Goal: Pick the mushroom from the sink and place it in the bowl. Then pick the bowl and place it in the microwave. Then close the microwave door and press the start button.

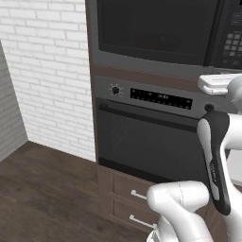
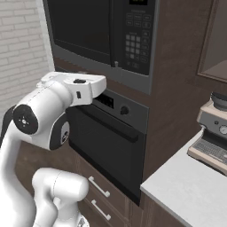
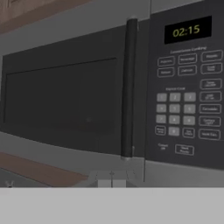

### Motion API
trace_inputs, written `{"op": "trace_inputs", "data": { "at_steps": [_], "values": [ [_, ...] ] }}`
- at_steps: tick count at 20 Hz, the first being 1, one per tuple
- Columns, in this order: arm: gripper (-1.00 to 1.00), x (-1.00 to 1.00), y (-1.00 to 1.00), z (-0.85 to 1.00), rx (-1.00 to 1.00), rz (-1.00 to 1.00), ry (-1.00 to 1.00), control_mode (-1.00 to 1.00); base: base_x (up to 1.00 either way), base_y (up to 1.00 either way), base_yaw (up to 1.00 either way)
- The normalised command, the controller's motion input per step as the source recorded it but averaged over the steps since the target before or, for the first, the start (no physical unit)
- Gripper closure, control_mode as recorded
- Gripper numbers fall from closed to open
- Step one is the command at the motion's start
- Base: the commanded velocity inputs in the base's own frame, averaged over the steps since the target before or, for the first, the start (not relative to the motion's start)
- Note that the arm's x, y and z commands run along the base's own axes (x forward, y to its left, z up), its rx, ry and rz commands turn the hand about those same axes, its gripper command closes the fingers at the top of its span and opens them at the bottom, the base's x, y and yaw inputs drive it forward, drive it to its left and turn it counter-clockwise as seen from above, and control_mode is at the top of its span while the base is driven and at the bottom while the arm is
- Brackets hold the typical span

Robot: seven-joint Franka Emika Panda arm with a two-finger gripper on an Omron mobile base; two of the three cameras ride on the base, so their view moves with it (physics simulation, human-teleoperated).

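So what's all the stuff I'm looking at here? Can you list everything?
microwave: one, dark grey, built in above the oven
microwave door: one, near black, appears shut, vertical handle on its right
keypad: one, grey buttons, right of door, display reads 02:15
oven: one, dark, knobs and long handle, below microwave
drawers: two, brown, metal pulls, under oven
counter: one, pale grey, right
coffee machine: one, silver, on counter
brick wall: white, left
floor: dark wood
robot arm: one, white, dark joints

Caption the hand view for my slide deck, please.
Microwave door shut, handle upright, keypad display reading 02:15.
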Motion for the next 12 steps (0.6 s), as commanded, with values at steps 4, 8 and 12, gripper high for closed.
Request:
{"op": "trace_inputs", "data": {
  "at_steps": [4,8,12],
  "values": [
    [1.00,0.00,-0.24,0.03,0.04,-0.10,0.01,-1.00,0.00,0.00,0.00],
    [1.00,0.00,-0.32,0.03,0.05,-0.13,0.00,-1.00,0.00,0.00,0.00],
    [1.00,0.00,-0.29,0.01,0.06,-0.14,0.00,-1.00,0.00,0.00,0.00]
  ]
}}
